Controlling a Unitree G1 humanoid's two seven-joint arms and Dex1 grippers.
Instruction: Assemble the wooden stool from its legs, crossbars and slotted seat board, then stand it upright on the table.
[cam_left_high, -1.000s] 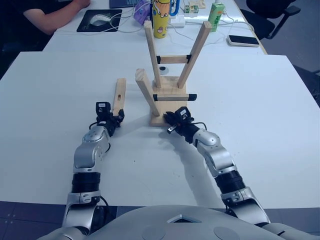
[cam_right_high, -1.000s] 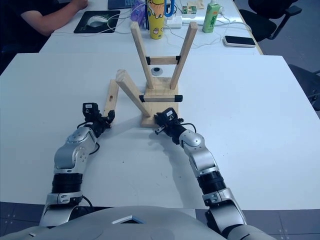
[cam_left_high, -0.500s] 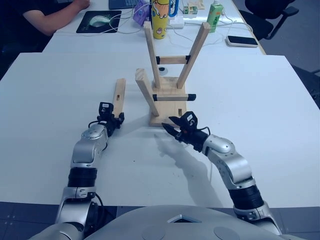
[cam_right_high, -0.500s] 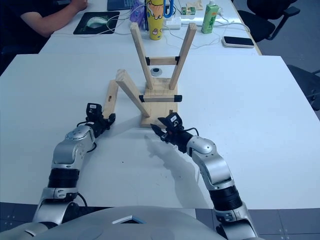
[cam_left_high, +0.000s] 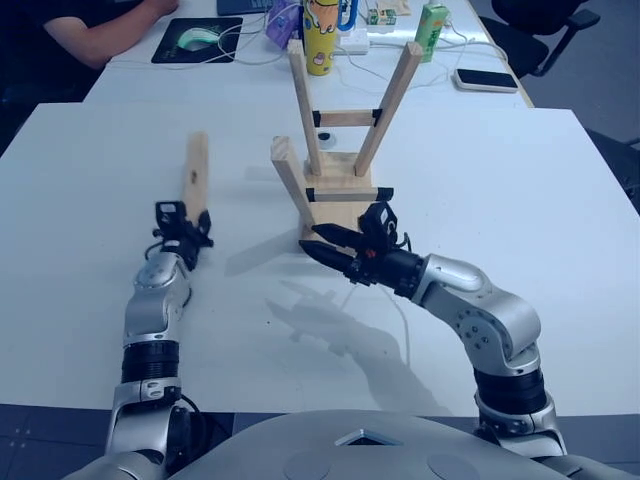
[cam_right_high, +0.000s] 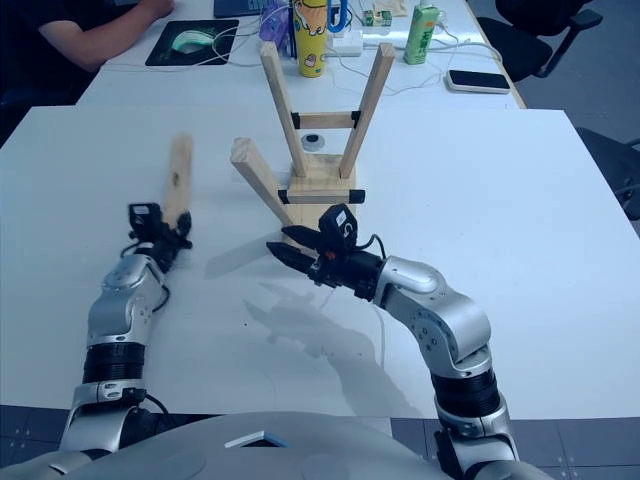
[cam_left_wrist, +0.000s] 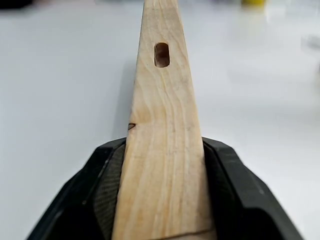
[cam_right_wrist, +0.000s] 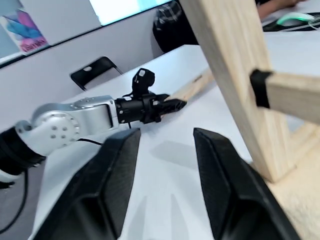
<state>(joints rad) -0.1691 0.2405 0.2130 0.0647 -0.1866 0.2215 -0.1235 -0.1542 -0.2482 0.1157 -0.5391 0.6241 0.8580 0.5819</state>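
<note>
The unfinished stool sits upside down in the middle of the white counter (cam_left_high: 520, 200). Its pale, flat wooden seat board (cam_left_high: 341, 212) lies on the surface, and three square-cut legs of light, grained wood rise from it. Two of them, (cam_left_high: 305, 105) and (cam_left_high: 388, 95), lean toward each other at the base and spread at the top. The third leg (cam_left_high: 291, 183) tilts out toward the robot's left. Two short wooden crossbars with black end caps are fitted to the legs, one joining two legs and the other fixed to the third leg only, its right end free.

The left gripper (cam_left_high: 184, 233) is clamped on the near end of the fourth, loose wooden leg (cam_left_high: 196, 168). Its black ridged pads (cam_left_wrist: 111, 192) press both sides of the wood. That leg has an oval slot (cam_left_wrist: 161, 54) cut through its face. It points away from the robot, off the surface, well to the left of the stool.

The right gripper (cam_left_high: 312, 241) has its smooth black fingers (cam_right_wrist: 116, 182) spread apart around nothing. It hangs well above the counter beside the near edge of the seat board.

On a second counter behind stand a tall yellow printed cup (cam_left_high: 322, 35) and a green carton (cam_left_high: 431, 30). A black phone (cam_left_high: 486, 80), a dark mouse pad (cam_left_high: 197, 40) and loose cables lie there too. A small round ring (cam_left_high: 327, 141) lies just behind the stool.
</note>
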